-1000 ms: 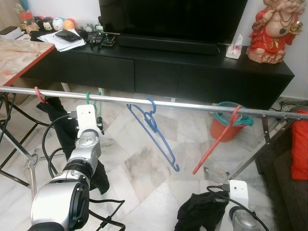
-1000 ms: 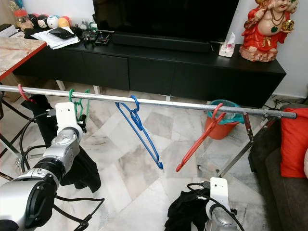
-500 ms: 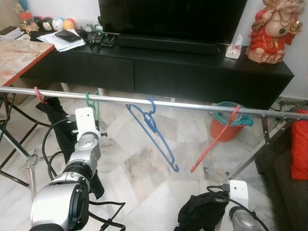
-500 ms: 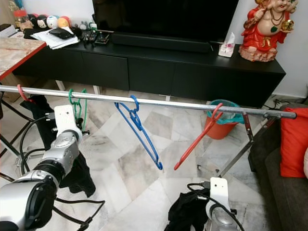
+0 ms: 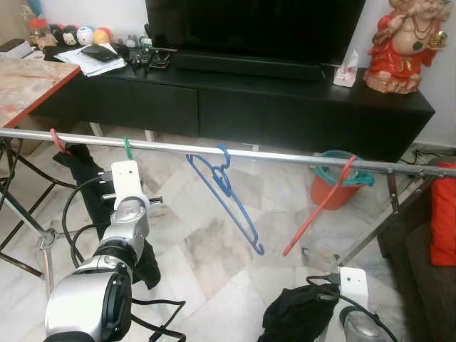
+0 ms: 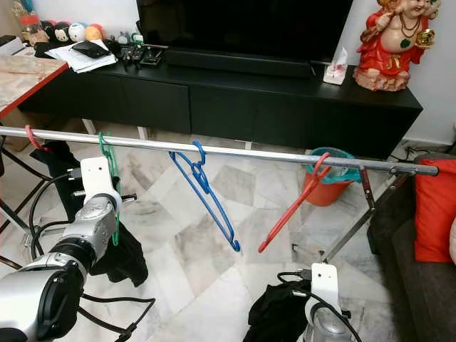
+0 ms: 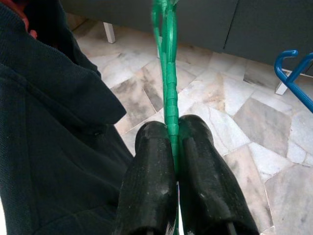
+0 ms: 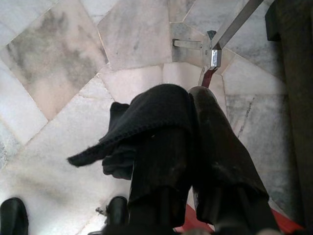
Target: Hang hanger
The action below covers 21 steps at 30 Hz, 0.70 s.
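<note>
Left gripper (image 7: 172, 147) clamped on green hanger (image 7: 168, 73) (hooked over rail (image 5: 271, 154)); right gripper (image 8: 188, 142) gripping black cloth (image 8: 146, 117).

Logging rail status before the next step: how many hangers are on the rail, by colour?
Red hangers: 2, one at the rail's left end, one towards the right
Green hanger: 1, pinched in the left gripper
Blue hanger: 1
Total: 4
</note>
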{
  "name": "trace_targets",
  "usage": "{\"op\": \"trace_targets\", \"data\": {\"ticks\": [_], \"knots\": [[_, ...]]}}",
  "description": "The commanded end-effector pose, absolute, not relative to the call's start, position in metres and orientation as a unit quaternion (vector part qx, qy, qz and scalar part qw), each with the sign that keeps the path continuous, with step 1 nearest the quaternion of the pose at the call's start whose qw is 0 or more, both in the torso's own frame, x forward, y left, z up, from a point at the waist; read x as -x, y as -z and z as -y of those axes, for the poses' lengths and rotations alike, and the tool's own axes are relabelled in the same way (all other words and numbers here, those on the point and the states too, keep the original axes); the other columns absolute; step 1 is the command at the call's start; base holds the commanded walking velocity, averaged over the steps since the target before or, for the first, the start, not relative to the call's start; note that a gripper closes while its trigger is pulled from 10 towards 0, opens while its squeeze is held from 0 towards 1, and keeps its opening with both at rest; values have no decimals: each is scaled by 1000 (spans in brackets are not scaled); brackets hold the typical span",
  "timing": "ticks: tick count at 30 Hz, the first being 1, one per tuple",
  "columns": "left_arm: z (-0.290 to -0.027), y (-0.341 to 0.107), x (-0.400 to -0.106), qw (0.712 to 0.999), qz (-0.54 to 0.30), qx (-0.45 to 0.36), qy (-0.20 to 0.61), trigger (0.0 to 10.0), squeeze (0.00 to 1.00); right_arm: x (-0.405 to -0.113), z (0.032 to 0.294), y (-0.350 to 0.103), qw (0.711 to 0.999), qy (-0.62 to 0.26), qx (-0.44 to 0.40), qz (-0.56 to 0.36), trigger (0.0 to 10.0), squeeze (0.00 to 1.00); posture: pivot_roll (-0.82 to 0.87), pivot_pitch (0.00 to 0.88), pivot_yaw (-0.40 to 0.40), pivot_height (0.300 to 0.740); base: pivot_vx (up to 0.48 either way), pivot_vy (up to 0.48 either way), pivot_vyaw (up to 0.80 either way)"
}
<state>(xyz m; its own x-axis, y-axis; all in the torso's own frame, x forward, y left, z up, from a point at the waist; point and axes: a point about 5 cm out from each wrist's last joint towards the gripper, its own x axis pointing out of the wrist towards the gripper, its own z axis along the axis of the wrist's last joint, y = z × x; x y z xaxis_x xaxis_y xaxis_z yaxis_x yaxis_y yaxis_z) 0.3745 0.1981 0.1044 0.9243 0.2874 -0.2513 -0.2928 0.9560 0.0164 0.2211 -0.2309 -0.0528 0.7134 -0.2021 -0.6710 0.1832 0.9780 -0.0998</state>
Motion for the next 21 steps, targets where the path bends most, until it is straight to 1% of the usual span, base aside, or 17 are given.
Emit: {"op": "trace_targets", "data": {"ticks": [1,7,13,15,17,18,19,20,21], "knots": [[-200,-94,-369,977,-145,8,-154,0,0,-220,233,53,925,107,13,-364,10000,0,-95,0,-53,740,0,0,0],[-201,-92,-368,977,-144,5,-155,0,0,-221,232,53,925,107,13,-365,10000,0,-93,0,-54,740,0,0,0],[-194,-105,-370,990,-73,-30,-118,0,0,-221,232,53,925,107,12,-364,10000,0,-92,0,-52,740,0,0,0],[-186,-108,-368,996,-31,-35,-80,0,0,-221,232,53,925,107,12,-363,10000,0,-86,0,-54,740,0,0,0],[-185,-107,-367,996,-24,-42,-71,0,0,-221,232,53,926,107,12,-363,10000,0,-86,0,-54,740,0,0,0],[-183,-105,-363,996,-11,-67,-53,3725,0,-220,232,53,926,107,11,-363,10000,0,-89,0,-51,740,0,0,0],[-182,-102,-360,996,-8,-78,-45,8941,0,-220,232,53,926,107,11,-363,10000,0,-89,0,-51,740,0,0,0],[-182,-99,-357,995,-7,-87,-39,8941,0,-220,232,53,926,106,11,-363,10000,0,-89,0,-51,740,0,0,0],[-182,-97,-355,995,-7,-88,-38,10000,0,-220,232,53,926,106,11,-362,10000,0,-89,0,-51,740,0,0,0]]}}
